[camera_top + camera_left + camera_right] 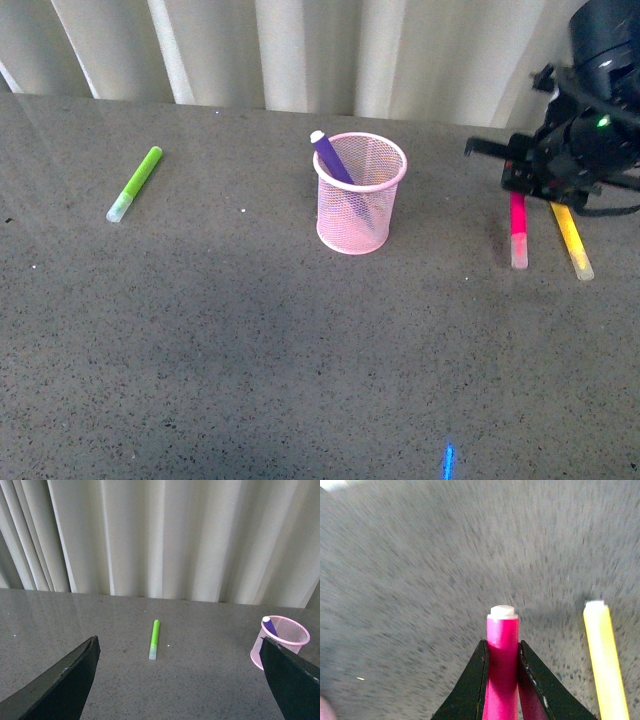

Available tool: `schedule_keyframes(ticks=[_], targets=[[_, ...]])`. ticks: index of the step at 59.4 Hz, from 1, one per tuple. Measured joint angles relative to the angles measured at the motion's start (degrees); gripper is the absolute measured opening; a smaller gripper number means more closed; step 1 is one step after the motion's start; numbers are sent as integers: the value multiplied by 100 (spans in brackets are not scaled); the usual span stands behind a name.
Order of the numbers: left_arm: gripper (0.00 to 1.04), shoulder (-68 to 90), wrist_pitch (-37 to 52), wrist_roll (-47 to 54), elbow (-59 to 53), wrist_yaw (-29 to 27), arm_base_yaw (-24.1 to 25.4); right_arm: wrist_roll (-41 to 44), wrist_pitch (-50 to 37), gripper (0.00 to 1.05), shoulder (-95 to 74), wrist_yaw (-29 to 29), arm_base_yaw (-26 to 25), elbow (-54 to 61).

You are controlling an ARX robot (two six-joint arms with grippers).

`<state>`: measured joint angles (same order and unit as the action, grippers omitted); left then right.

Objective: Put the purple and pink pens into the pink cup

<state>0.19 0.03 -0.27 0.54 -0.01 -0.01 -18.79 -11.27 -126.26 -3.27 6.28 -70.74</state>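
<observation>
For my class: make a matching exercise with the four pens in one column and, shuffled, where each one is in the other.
1 purple pen
2 pink pen
3 green marker
4 yellow marker

A held in the right gripper
B lying alone, left of the pink cup
C leaning in the pink cup
D lying loose beside the pink pen

Pairs: 1-C, 2-A, 3-B, 4-D

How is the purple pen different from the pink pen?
The purple pen stands tilted inside the pink cup, leaning on its rim. The pink pen is outside the cup, on the robot's right side beside a yellow marker. Nothing holds the purple pen, while the right gripper pinches the pink pen. One is dark purple, the other bright pink. Both are long, slim markers.
</observation>
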Motion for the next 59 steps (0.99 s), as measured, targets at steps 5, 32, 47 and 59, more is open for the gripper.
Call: schedule_keyframes(ticks=[5, 32, 47, 59], targets=[[98, 0, 0, 0, 0, -2, 0, -2, -914, 12, 1115, 380, -15, 531], [98, 0, 0, 0, 0, 0, 0, 968, -4389, 12, 2249, 1744, 638, 2063], [98, 0, 0, 0, 0, 0, 0, 1333, -4592, 12, 1222, 1764, 1027, 1523], [98, 0, 0, 0, 0, 0, 0, 1366, -4599, 12, 450, 1668, 1259, 901]])
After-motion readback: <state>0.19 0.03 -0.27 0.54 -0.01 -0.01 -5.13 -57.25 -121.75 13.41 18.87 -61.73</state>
